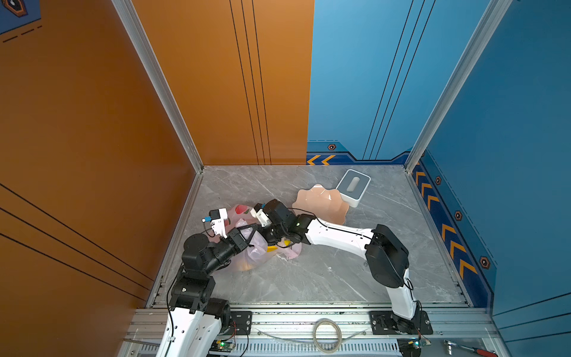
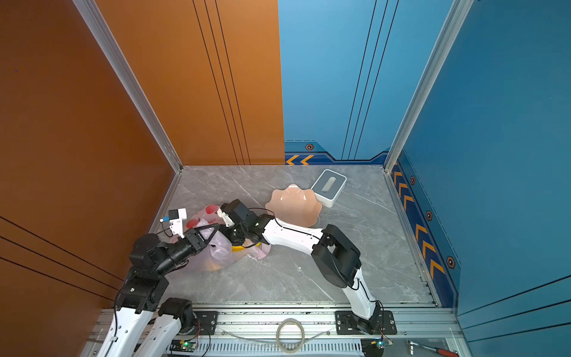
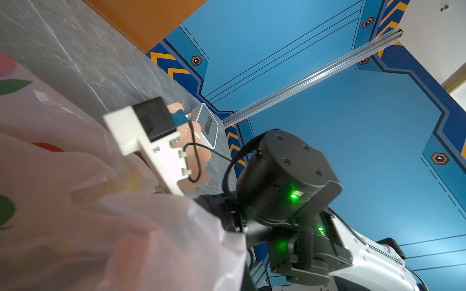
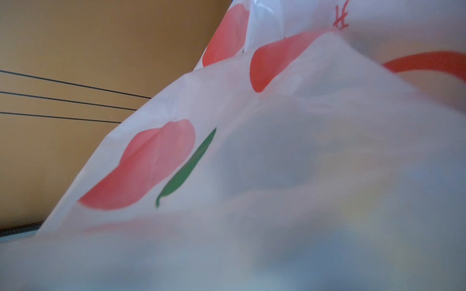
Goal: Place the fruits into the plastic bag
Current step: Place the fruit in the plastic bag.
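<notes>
1. Pale-pink translucent plastic bag (image 1: 258, 248), printed with red peaches, lies crumpled on the grey marble table (image 1: 309, 272), towards its left side;
2. left gripper (image 1: 251, 229) has its jaws together, clamped on the bag's raised film;
3. right gripper (image 1: 278, 239) reaches into the bag's mouth; I cannot tell whether its jaws are apart;
4. yellow toy fruit (image 1: 272, 248) shows inside the bag.

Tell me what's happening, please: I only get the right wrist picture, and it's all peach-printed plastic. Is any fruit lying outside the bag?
Observer: None that I can see. In both top views the beige plate holds no fruit.
Operator: Who's holding the bag?
Observer: The left gripper is shut, apparently pinching the plastic bag at its rim.
Operator: Can you see fruit inside?
Observer: A yellow fruit shows among the bag's folds, just under the right arm.
</notes>
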Tool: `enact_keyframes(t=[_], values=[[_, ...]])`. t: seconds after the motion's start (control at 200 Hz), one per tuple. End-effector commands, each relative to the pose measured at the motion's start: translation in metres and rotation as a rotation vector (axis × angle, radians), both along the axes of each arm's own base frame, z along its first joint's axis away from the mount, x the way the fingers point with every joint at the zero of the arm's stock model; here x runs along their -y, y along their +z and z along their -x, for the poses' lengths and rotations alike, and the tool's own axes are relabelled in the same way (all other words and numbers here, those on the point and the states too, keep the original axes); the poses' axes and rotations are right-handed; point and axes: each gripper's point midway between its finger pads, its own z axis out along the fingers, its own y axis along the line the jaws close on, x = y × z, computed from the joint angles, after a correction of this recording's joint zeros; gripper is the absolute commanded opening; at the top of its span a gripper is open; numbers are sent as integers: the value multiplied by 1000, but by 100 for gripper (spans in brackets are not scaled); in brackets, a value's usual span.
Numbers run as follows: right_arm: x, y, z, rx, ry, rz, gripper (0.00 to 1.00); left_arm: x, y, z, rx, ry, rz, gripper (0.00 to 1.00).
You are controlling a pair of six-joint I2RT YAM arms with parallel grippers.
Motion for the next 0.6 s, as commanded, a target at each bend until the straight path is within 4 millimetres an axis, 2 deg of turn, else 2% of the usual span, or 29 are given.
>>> enact_keyframes(t=[0.0,0.391,0.596], values=[[30,0,-5,101,-32,146,81,-6,7,-1,30,29,-16,0],[92,8,-16,277,-85,402,82,-6,7,1,30,27,-15,0],[112,14,-17,319,-101,463,83,-6,4,0,24,28,-13,0]])
